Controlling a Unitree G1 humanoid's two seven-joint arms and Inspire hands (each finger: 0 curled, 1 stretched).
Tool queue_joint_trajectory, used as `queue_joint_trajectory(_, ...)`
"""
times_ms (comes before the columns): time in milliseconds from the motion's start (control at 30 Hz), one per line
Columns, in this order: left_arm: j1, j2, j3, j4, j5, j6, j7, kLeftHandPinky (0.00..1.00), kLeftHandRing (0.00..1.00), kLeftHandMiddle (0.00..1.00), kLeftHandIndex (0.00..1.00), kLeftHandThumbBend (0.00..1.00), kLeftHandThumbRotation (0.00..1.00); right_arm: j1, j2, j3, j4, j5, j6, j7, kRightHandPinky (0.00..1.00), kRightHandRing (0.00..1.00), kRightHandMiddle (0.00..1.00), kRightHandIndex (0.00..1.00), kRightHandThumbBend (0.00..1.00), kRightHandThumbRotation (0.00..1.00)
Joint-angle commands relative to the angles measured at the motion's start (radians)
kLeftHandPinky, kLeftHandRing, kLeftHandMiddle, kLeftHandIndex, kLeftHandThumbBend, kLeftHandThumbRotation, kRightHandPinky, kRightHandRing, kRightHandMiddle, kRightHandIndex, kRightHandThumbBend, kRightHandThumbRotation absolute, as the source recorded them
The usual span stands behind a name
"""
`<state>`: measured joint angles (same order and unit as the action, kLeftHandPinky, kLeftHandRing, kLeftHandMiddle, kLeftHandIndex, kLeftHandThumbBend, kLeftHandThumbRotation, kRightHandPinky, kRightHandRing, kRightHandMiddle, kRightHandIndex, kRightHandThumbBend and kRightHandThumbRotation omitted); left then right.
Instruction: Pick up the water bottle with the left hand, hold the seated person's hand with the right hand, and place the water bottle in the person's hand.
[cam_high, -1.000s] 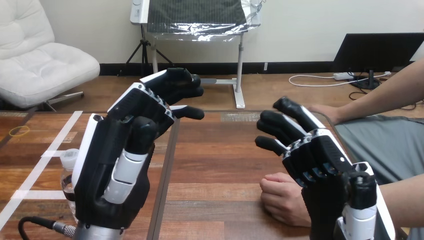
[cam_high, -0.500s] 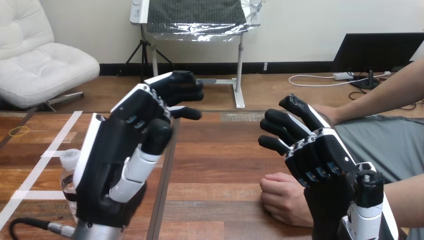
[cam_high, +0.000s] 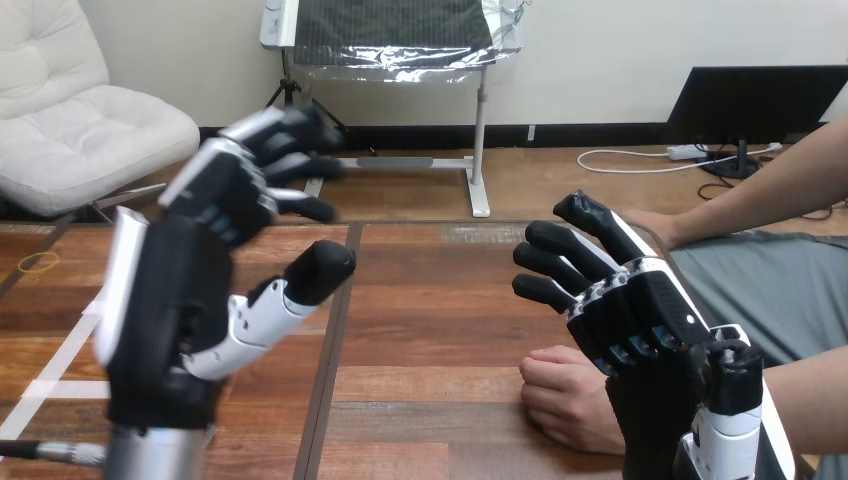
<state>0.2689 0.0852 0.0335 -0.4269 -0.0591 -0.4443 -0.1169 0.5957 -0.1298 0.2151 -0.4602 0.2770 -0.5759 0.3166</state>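
Observation:
My left hand (cam_high: 165, 310) is raised over the left part of the table, fingers half bent and thumb spread wide, holding nothing. It covers the spot where the water bottle stands, so the bottle is hidden. My right hand (cam_high: 645, 330) hovers open at the right with its fingers pointing up and left. Just left of its palm the person's hand (cam_high: 560, 395) rests on the table as a loose fist, close to my right hand; I cannot tell whether they touch. Another hand of the person (cam_high: 655, 225) lies flat at the table's far right edge.
White tape lines (cam_high: 120, 265) cross the left part of the wooden table (cam_high: 440, 300). A yellow rubber band (cam_high: 38, 262) lies at the far left. A dark seam (cam_high: 335, 340) runs down the table's middle. The person's forearm (cam_high: 810, 385) enters from the right edge.
My left hand has swung left and its thumb has spread away from the fingers; the bottle cap seen beside it before is now covered. The right hand and the person's fist have hardly moved.

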Motion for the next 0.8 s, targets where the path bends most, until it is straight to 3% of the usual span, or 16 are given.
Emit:
queue_joint_trajectory(0, -0.058, 0.008, 0.039, 0.003, 0.005, -0.001, 0.018, 0.68, 0.85, 0.86, 0.84, 1.00, 0.46, -0.031, 0.001, -0.006, -0.018, 0.008, 0.004, -0.001, 0.81, 0.84, 0.85, 0.87, 0.65, 1.00)
queue_joint_trajectory(133, -0.066, 0.019, 0.062, 0.006, 0.003, 0.002, 0.024, 0.77, 0.90, 0.90, 0.87, 1.00, 0.38, -0.032, 0.003, -0.005, -0.019, 0.002, 0.005, -0.004, 0.80, 0.84, 0.84, 0.87, 0.66, 1.00)
queue_joint_trajectory(400, -0.084, 0.028, 0.108, 0.024, 0.042, -0.013, 0.056, 0.83, 0.92, 0.92, 0.88, 1.00, 0.31, -0.032, 0.009, -0.003, -0.015, -0.003, 0.003, -0.007, 0.80, 0.83, 0.84, 0.86, 0.66, 1.00)
queue_joint_trajectory(767, -0.103, 0.041, 0.153, 0.041, 0.072, -0.002, 0.085, 0.86, 0.93, 0.93, 0.90, 1.00, 0.32, -0.031, 0.013, -0.001, -0.015, -0.016, 0.005, -0.015, 0.79, 0.81, 0.83, 0.85, 0.67, 1.00)
